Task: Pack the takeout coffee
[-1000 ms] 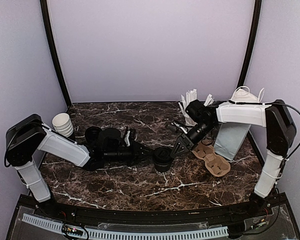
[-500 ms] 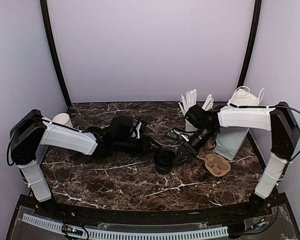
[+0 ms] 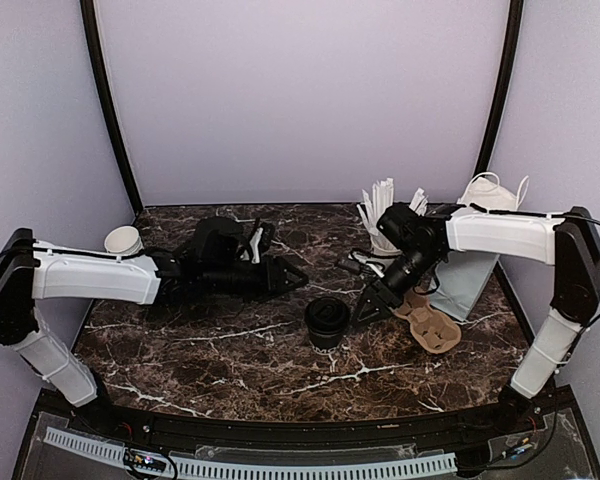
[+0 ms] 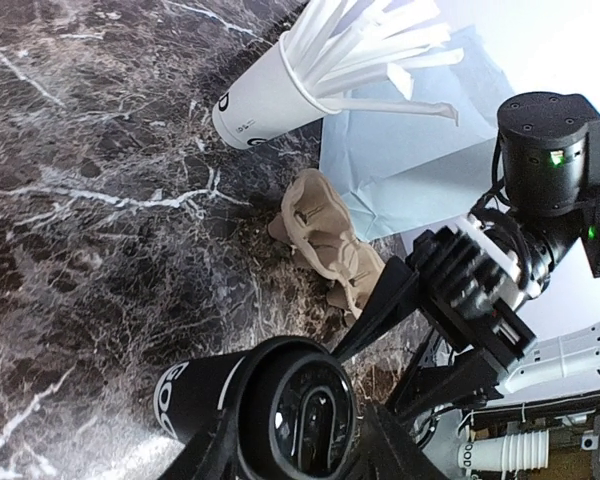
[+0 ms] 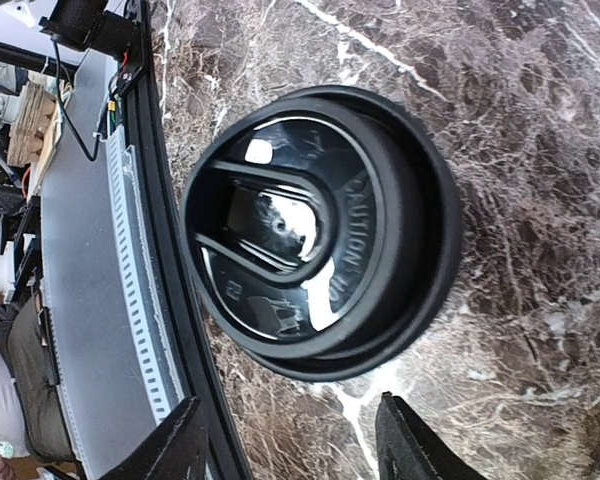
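Takeout coffee (image 3: 327,320) sits on the marble table (image 3: 230,360) near its middle, black lid on. It is just left of the right gripper (image 3: 366,306), whose fingers (image 5: 410,445) are spread apart and hold nothing. The wrist view shows the lid just ahead of the fingertips, not between them.

The left gripper (image 3: 292,273) points right from the far left of the cup and is apart from it. Its fingers (image 4: 215,455) are also spread and empty.

Right of the right gripper lies a tan cardboard carrier (image 3: 430,325), with a pale paper bag (image 3: 460,278) behind it. A white cup of white sticks (image 3: 384,215) stands beside the bag, farther back. A stack of white cups (image 3: 123,241) stands at the far left.
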### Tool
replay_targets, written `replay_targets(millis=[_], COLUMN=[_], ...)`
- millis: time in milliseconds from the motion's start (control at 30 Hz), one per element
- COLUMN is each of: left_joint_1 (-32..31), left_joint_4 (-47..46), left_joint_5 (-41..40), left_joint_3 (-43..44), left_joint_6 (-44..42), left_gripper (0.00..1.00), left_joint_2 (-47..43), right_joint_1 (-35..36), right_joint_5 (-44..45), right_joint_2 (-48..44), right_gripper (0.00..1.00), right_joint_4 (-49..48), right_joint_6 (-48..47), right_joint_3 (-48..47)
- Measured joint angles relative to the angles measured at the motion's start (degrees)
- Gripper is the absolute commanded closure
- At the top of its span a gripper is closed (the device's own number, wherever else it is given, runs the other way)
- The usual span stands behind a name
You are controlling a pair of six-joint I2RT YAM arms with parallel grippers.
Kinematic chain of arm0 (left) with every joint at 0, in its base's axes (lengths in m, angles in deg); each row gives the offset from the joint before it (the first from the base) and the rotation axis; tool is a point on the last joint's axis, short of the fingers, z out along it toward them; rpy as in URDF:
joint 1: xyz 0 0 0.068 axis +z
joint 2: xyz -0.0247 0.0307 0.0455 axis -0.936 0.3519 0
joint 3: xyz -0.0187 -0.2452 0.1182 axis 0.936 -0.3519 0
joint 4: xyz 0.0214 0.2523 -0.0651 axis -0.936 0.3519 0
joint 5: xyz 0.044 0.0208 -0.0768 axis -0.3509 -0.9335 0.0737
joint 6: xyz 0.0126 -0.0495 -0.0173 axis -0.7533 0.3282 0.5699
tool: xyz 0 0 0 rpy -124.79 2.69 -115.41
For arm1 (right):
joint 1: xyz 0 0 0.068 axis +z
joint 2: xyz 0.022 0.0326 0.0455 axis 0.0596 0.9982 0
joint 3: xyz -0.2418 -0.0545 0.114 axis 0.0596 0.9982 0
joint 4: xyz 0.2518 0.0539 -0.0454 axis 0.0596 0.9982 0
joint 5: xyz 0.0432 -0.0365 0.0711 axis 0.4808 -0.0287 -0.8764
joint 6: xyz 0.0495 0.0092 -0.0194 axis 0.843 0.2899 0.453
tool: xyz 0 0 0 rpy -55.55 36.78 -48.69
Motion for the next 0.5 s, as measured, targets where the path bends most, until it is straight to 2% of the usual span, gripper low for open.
replay_targets(millis=[200,500], left_joint_1=[-2.0,-3.7], left_joint_4=[-0.6,-8.3], left_joint_5=[-2.1,-0.4], left_joint_3=[-9.7,-13.1], left_joint_6=[6.7,14.1], left_gripper=[0.54,0.59], left_joint_2=[-7.1,-3.3], right_joint_1=[-2.0,-3.2], right_joint_5=[2.2,4.3], right_joint_2=[0.5,4.6], right_gripper=[0.5,0.51], right_joint_4=[-0.4,-1.7], right_joint_6=[1.9,4.5], right_joint_3=[-1.5,-5.0])
